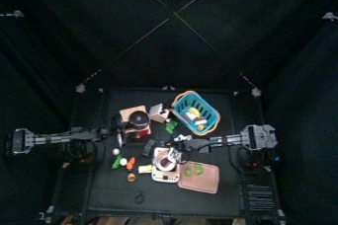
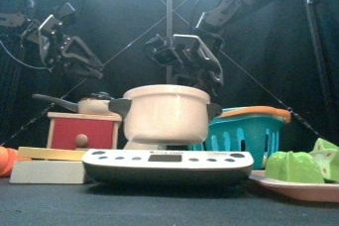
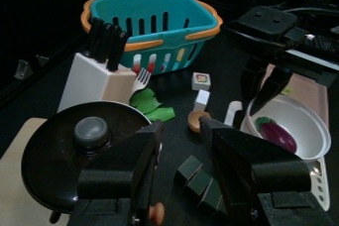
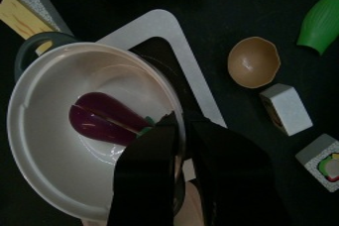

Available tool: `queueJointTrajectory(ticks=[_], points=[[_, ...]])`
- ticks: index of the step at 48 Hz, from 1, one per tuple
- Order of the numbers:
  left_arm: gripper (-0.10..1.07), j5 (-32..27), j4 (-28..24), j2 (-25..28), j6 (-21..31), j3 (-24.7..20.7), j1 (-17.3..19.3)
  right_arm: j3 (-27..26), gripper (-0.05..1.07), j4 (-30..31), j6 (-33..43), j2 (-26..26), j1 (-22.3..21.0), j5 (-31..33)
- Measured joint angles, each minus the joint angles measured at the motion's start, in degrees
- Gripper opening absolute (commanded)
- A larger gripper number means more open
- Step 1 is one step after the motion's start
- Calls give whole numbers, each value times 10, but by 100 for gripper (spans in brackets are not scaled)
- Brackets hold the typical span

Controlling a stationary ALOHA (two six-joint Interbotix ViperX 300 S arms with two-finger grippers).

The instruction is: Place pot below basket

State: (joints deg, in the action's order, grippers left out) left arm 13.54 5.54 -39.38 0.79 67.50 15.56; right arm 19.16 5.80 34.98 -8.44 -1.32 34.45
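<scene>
The pot (image 4: 79,121) is white and round, with a purple toy eggplant (image 4: 103,117) inside. It is held just above a white toy stove, in front of the basket in the top view (image 1: 164,160). It also shows in the front view (image 2: 166,114) and the left wrist view (image 3: 294,131). The teal basket (image 3: 150,22) with an orange rim stands behind it (image 1: 195,111) (image 2: 252,128). My right gripper (image 4: 175,156) is narrowly closed at the pot's rim (image 1: 175,148) (image 2: 188,66). My left gripper (image 3: 185,166) is open above a black lidded pan (image 3: 90,131), at the left (image 1: 106,138).
A white knife block (image 3: 101,71) stands beside the basket. A wooden bowl (image 4: 253,59), sushi pieces (image 4: 284,107) and a green leaf (image 3: 157,107) lie around the pot. A pink plate (image 2: 318,188) with green vegetables is at the front right. A red box (image 2: 82,129) stands on the left.
</scene>
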Motion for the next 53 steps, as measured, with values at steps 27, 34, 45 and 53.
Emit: queueJointTrajectory(ticks=[27, 34, 45, 53], points=[[77, -4, 0, 0, 1, 1, 1, 163, 52, 54, 182, 176, 3, 7], [77, -4, 0, 0, 0, 1, 1, 221, 52, 74, 243, 231, 4, 19], [77, -4, -1, 0, 0, 1, 0, 301, 52, 97, 325, 308, 3, 53], [77, -4, 0, 0, 0, 1, 1, 338, 52, 101, 354, 328, 2, 62]])
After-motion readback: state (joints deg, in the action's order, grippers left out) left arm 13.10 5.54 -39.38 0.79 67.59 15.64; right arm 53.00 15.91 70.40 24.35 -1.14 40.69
